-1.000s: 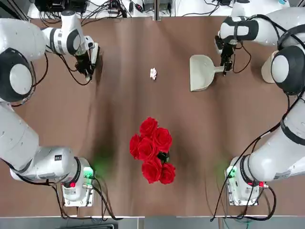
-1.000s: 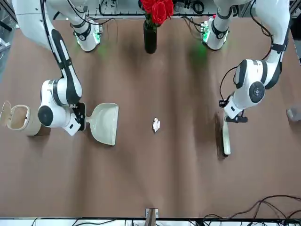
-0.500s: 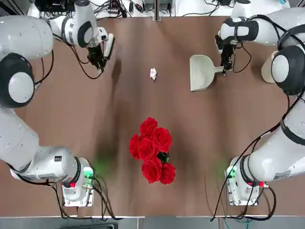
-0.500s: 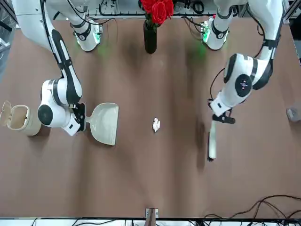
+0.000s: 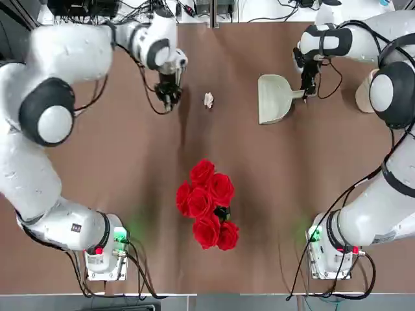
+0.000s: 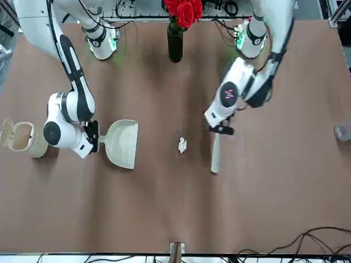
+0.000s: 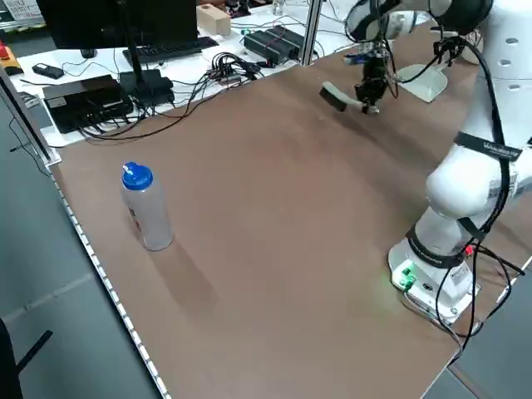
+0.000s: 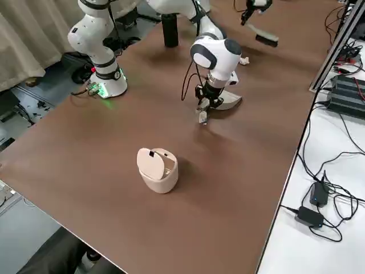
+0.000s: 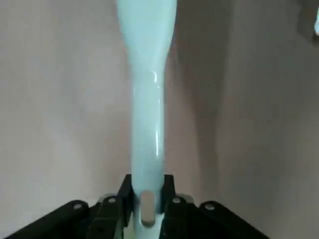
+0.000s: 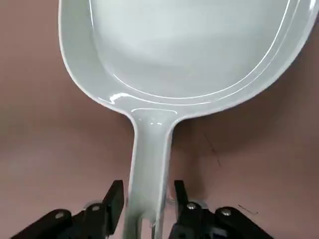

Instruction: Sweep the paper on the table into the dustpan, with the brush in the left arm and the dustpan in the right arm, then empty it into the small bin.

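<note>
From overhead you see the left arm (image 5: pixel 71 55) reaching across the far side of the bench (image 5: pixel 130 181), its left gripper (image 5: pixel 169 97) just beside the paper (image 5: pixel 208 99), which lies between that gripper and the dustpan (image 5: pixel 272 98); the right gripper (image 5: pixel 308 87) is at the dustpan's handle, the small bin (image 5: pixel 363 94) shows partly behind the right arm (image 5: pixel 389 84), and a bunch of red roses (image 5: pixel 207 204) stands mid-bench, well apart from the paper. From the front you see the brush (image 6: pixel 215 155) hanging from the left gripper (image 6: pixel 222 129), handle up and bristle end low, close to the paper (image 6: pixel 182 145) but not touching it, with the dustpan (image 6: pixel 123 143) on the paper's other side, mouth turned toward it, and the small bin (image 6: pixel 22 139) beyond the right gripper (image 6: pixel 91 137). From your left side camera a clear bottle with a blue cap (image 7: pixel 145 208) stands alone, far from the brush (image 7: pixel 337 98). From the right side camera the small bin (image 8: pixel 157 169) sits apart from the dustpan (image 8: pixel 225 101). In the left wrist view the jaws are clamped on the end of the brush (image 9: pixel 146 99) handle. In the right wrist view the jaws stand open around the dustpan's handle.
</note>
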`<move>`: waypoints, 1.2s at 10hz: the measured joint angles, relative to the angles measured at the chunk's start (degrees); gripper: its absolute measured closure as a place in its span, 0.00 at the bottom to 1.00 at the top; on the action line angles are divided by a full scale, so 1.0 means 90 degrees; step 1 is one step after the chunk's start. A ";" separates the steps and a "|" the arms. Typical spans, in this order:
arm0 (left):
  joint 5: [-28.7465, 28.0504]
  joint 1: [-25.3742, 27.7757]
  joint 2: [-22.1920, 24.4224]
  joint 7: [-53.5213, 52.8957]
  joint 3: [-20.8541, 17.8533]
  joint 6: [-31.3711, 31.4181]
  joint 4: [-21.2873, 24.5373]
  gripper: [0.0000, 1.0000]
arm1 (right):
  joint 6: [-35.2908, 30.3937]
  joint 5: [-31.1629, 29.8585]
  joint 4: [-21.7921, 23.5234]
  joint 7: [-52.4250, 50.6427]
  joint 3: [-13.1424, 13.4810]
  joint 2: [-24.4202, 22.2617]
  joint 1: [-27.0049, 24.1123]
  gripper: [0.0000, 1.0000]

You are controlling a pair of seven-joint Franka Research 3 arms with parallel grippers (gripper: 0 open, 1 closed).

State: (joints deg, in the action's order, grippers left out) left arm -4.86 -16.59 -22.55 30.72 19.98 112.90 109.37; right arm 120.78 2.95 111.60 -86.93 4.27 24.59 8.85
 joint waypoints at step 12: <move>0.0278 -0.1318 -0.0363 0.1103 0.0009 0.0194 -0.0089 0.72 | 0.0131 0.0005 -0.0013 0.1173 -0.0052 -0.0010 0.0907 0.67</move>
State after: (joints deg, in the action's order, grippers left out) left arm -2.36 -28.45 -25.82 40.65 20.06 114.65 108.58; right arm 121.96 2.99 111.49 -76.38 3.80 24.51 17.01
